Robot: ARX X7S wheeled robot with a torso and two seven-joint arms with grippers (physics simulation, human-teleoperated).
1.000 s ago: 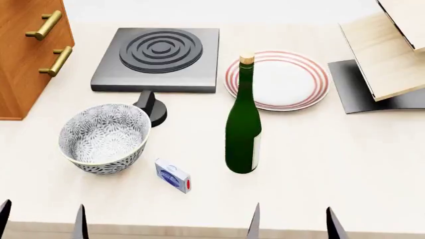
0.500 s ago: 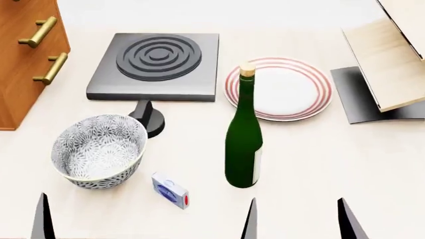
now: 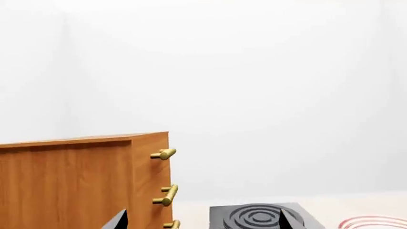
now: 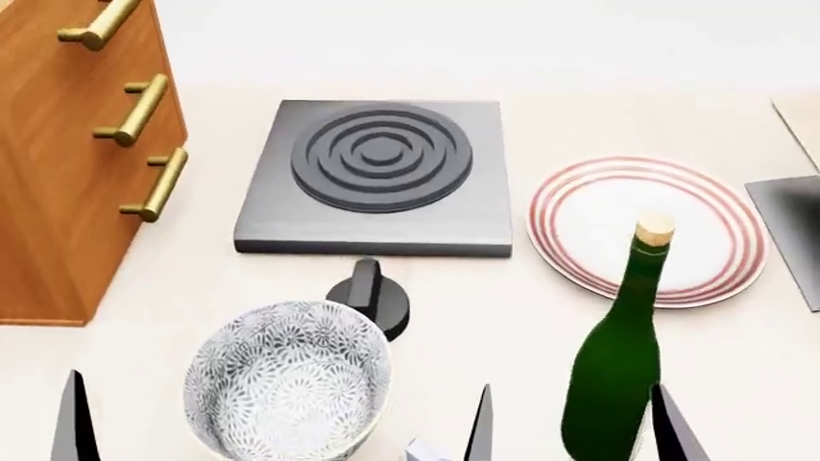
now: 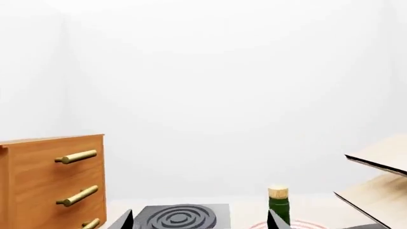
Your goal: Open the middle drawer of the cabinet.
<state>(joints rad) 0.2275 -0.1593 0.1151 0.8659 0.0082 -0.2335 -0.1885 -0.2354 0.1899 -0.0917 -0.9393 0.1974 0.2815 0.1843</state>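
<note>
A tall orange-brown wooden cabinet point(image 4: 71, 163) stands at the far left of a pale table point(image 4: 769, 384), its front turned toward the middle of the table so that three brass bar handles stick out in a stack. The middle drawer point(image 4: 90, 125) is the second of the three and looks fully shut, its front flush with the drawers above and below; its handle point(image 4: 140, 109) is the part to grip for the pull. Just beside the cabinet lies a dark square hotplate point(image 4: 375, 178) with raised rings, and in front of that a black knob point(image 4: 372, 296) and a patterned grey bowl point(image 4: 288, 389). Further right are a white plate point(image 4: 647, 230) with red rim stripes and a green bottle point(image 4: 615, 370) with a cork. The left hand point(image 4: 276, 427) and the right hand point(image 4: 666, 427) show only as dark fingertips at the near edge, spread wide and holding nothing. Both sit low and well apart from the cabinet, so the reach for the handle has not yet begun. The left hand is the nearer of the two, and its wrist camera faces the stacked handles side on.
</note>
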